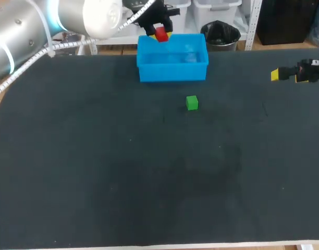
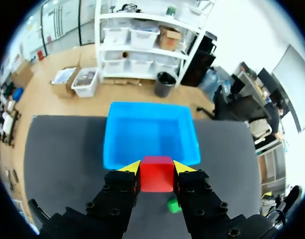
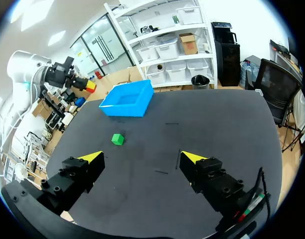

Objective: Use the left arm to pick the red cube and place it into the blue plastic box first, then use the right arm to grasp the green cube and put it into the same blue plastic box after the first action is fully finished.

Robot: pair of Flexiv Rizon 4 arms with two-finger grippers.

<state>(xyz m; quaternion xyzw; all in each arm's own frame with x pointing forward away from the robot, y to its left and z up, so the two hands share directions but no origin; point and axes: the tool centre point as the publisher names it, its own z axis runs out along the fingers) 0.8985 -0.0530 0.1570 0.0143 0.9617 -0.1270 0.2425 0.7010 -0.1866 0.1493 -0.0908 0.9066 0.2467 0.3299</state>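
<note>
Dark matting covers the table, and the blue plastic box sits at its far edge, near the middle. My left arm comes in from the far left corner, its thick silver link and a white coiled cable stretching across toward the box. The left gripper is clamped on the red cube, one yellow-tipped finger pressed to each side. The cube is held in the air by the box's far left rim. Whether it hangs over the inside or just outside the wall is hard to judge from the head view. The green cube rests on the mat just in front of the box, clear of its near wall. My right arm stays at the table's right edge. The right gripper is held above bare mat, well apart from the green cube, with its fingers spread wide and nothing between them.
</note>
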